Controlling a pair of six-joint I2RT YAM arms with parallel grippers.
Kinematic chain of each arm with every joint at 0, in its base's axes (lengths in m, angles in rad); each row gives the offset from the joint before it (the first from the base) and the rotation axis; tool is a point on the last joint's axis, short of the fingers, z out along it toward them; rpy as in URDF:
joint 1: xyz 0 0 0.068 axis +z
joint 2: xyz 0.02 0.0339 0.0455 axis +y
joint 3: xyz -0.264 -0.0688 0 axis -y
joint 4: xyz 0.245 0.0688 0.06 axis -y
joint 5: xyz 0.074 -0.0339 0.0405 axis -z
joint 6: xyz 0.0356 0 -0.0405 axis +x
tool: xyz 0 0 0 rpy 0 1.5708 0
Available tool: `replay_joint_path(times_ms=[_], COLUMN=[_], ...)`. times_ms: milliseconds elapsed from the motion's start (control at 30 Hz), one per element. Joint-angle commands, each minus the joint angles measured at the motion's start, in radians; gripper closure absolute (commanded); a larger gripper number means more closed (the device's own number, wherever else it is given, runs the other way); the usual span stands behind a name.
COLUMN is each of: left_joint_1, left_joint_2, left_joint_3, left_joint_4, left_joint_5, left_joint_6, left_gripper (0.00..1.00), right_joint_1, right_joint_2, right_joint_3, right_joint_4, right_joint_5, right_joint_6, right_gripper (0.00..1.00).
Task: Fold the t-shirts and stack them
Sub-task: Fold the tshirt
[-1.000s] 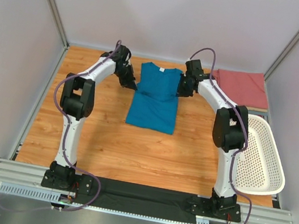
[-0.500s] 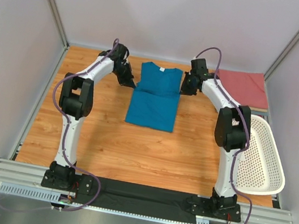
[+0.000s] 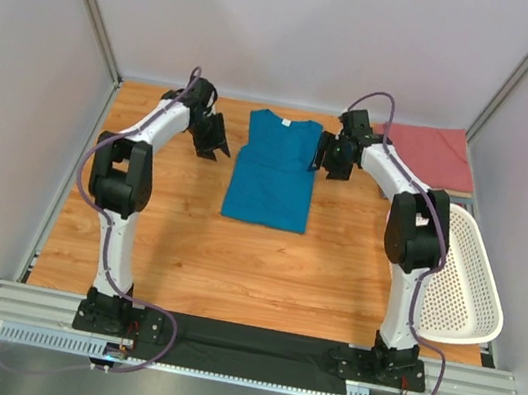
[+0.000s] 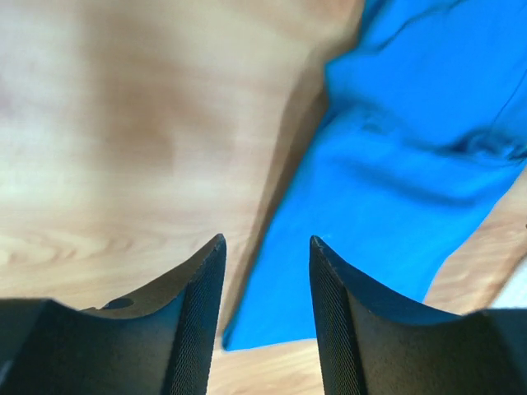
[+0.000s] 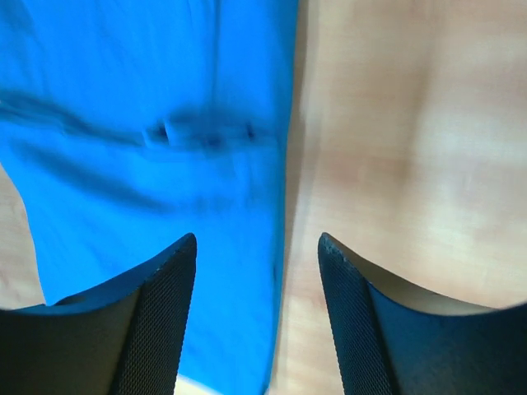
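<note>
Teal-blue t-shirt: light, limp cloth, flat on desk; likely best pinched at shoulder corners. Left gripper, right gripper: jaws parted, empty.

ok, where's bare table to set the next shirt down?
Widest: bare table between teal shirt and arm bases. Also front left, beside left arm. Crowded: back right, red shirt and basket.
</note>
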Motion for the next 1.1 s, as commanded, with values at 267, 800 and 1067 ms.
replay_joint_path(times_ms=[267,800,1067], left_joint_1=[-0.066,-0.109,-0.109], left_joint_2=[-0.383,-0.358,-0.451], left_joint_3=[-0.639,-0.727,-0.758], left_joint_4=[0.216,0.216,0.248], left_joint_5=[0.132,0.031,0.046], left_joint_6=[0.039,0.056,0.054], left_gripper=[0.49,0.53,0.50], right_joint_1=[0.022,0.073,0.073], right_joint_2=[-0.325,-0.351,-0.380], right_joint_3=[-0.499,-0.711,-0.756], right_joint_4=[0.050,0.184,0.197], right_joint_5=[-0.312,-0.260,-0.238], right_joint_6=[-0.064,-0.026,-0.030], right_gripper=[0.48,0.86,1.00])
